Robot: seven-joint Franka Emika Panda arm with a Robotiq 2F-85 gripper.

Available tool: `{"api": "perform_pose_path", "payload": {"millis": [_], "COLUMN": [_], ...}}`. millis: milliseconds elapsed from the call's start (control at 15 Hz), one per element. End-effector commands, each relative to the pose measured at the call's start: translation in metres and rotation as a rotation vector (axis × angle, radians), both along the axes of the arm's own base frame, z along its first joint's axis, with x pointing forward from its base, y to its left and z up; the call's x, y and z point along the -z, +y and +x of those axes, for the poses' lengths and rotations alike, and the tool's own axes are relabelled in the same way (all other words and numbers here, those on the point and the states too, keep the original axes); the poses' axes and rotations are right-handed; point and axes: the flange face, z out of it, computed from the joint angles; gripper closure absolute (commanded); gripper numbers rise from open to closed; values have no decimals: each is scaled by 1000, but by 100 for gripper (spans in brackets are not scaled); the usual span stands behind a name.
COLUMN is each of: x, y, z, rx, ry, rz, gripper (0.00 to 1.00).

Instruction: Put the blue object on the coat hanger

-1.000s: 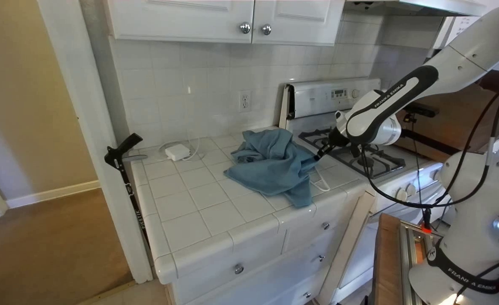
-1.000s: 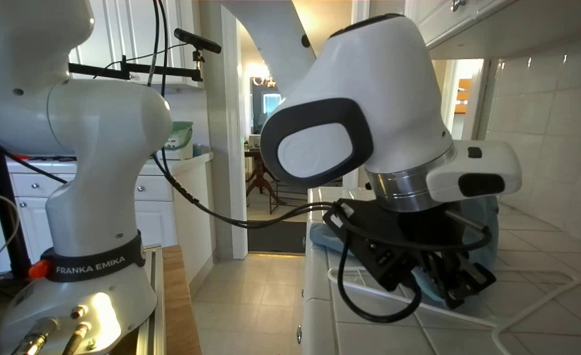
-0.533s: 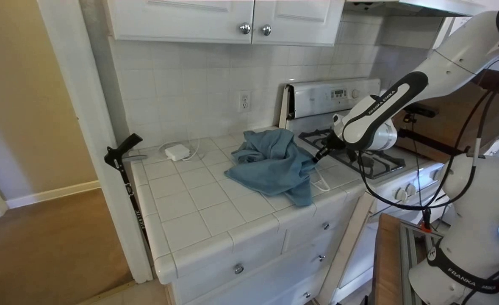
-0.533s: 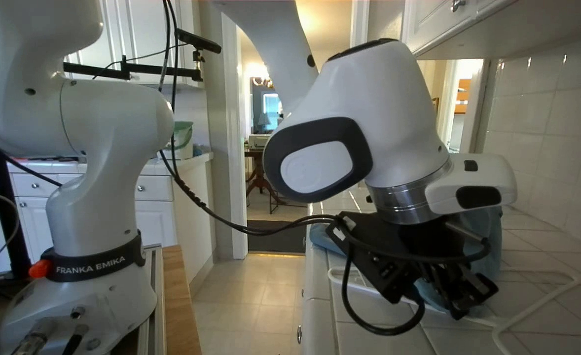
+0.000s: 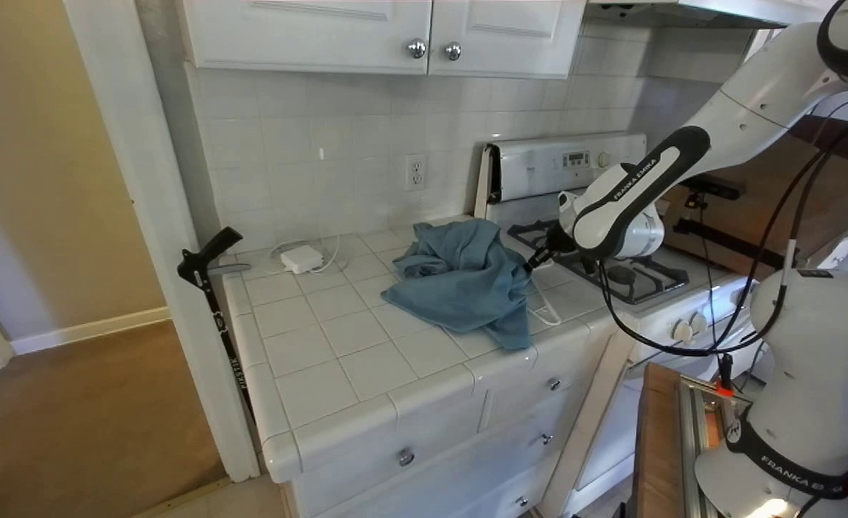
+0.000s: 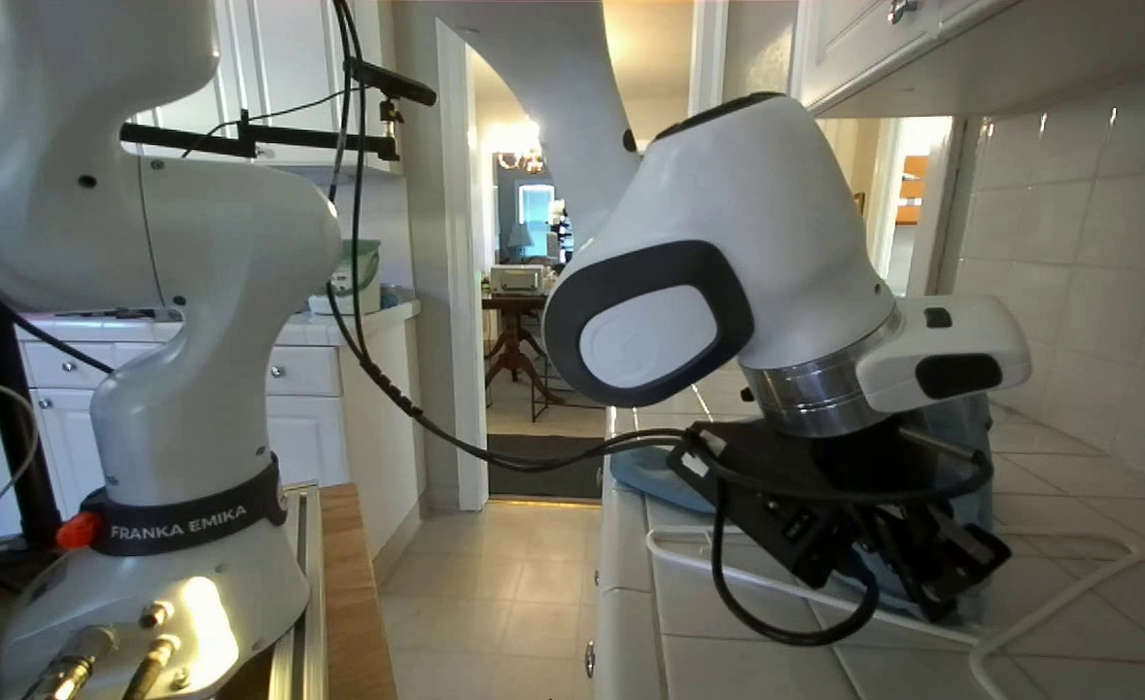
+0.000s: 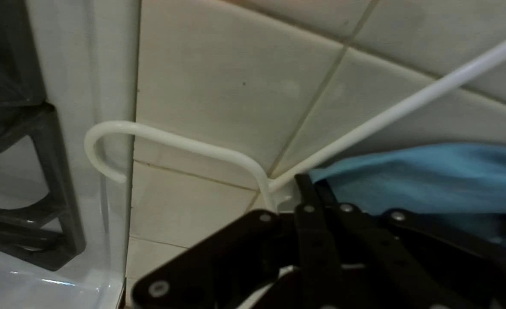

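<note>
i see a crumpled blue cloth (image 5: 460, 280) heaped at the right of the white tiled counter (image 5: 312, 388). the black two-fingered gripper (image 7: 314, 182) has narrow jaws, pinching the cloth's right edge, near the thin white coat hanger (image 7: 377, 123).

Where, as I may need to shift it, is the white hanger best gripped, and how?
Probably by the straight stem of its hook, from above, squeezing across it. The white hanger lies roughly flat on the tiled counter, and in the wrist view the stem is slim and uncovered, while the blue cloth lies close to one sloping side.
</note>
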Motion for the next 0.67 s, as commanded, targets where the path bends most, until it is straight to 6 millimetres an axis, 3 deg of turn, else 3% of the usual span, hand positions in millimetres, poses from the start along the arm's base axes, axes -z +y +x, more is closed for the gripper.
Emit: {"api": "perform_pose_path", "payload": {"millis": [0,67,200,333,600], "x": [8,8,1,-15,-26], "y": [-2,2,13,38,86], "z": [8,11,21,27,47], "rx": [3,-4,-25,-65,-169], "ry": [-8,-9,-24,-38,-86], "rz": [-9,-13,-22,-40,-4], "gripper": [95,72,67,54,26]}}
